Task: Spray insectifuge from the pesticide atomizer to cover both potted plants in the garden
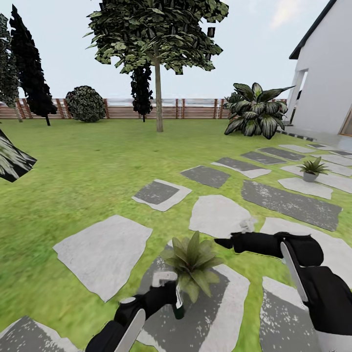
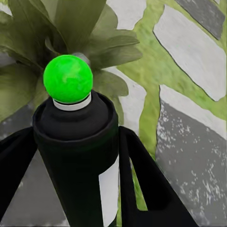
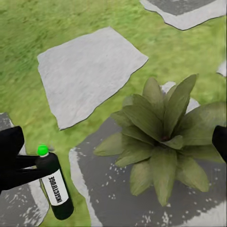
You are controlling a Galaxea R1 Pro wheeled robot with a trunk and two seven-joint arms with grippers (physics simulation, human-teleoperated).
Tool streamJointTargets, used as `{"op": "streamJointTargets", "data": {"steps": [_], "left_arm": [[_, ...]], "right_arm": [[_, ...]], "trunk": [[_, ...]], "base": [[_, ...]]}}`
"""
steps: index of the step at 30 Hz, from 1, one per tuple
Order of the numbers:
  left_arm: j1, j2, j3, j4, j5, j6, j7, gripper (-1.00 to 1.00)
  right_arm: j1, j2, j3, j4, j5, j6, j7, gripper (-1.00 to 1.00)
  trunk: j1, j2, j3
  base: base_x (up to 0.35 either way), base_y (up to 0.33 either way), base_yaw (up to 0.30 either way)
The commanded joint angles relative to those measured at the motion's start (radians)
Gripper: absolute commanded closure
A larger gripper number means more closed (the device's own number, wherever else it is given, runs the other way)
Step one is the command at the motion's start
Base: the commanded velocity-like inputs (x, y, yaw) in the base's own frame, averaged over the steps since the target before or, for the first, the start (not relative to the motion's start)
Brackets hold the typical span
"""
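the left gripper (image 1: 168, 293) holds the pesticide atomizer (image 1: 177, 302) by the near potted plant (image 1: 193, 261), low middle; spraying comes next.

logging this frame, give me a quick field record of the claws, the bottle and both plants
left claw: shut on the pesticide atomizer, held beside the near plant
right claw: over the stones right of the near plant, holding nothing visible; open or shut unclear
near potted plant: on a grey stepping stone
far potted plant: on the stone path towards the house
bottle label: reads INSECTIFUGE
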Motion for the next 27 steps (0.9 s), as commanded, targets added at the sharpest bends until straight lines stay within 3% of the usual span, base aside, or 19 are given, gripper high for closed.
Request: {"op": "streamJointTargets", "data": {"steps": [1, 4, 9, 12, 14, 15, 27], "left_arm": [[-0.003, -0.006, 0.000, 0.013, 0.006, 0.007, 0.022, 1.00], [-0.017, -0.025, -0.001, 0.059, 0.007, 0.046, 0.082, 1.00], [-0.032, -0.032, 0.001, 0.106, 0.010, 0.086, 0.106, 1.00], [-0.074, -0.037, 0.003, 0.211, 0.014, 0.080, 0.105, 1.00], [-0.091, -0.038, 0.003, 0.256, 0.014, 0.067, 0.097, 1.00], [-0.103, -0.039, -0.022, 0.303, 0.012, -0.040, 0.074, 1.00], [-0.103, -0.038, -0.021, 0.305, 0.013, -0.040, 0.074, 1.00]], "right_arm": [[-0.004, -0.001, -0.009, -0.001, -0.001, 0.007, 0.003, -1.00], [-0.019, -0.022, -0.045, -0.001, -0.001, 0.007, 0.003, -1.00], [-0.034, -0.041, -0.060, -0.001, -0.002, 0.007, 0.003, -1.00], [-0.046, -0.045, -0.064, -0.002, -0.002, 0.007, 0.000, -1.00], [-0.048, -0.045, -0.065, -0.002, -0.002, 0.007, 0.001, -1.00], [-0.050, -0.027, -0.056, -0.002, -0.007, 0.007, 0.004, -1.00], [-0.048, -0.027, -0.056, -0.002, -0.007, 0.007, -0.001, -1.00]], "trunk": [[0.000, 0.000, -0.001], [0.000, 0.000, -0.001], [0.000, 0.000, -0.001], [0.000, 0.000, -0.001], [0.000, 0.000, -0.001], [0.000, 0.000, -0.001], [0.000, 0.000, -0.001]], "base": [[0.000, 0.000, 0.000], [0.000, 0.000, 0.000], [0.000, 0.000, 0.000], [0.000, 0.000, 0.000], [0.000, 0.000, 0.000], [0.000, 0.000, 0.000], [0.000, 0.000, 0.000]]}}
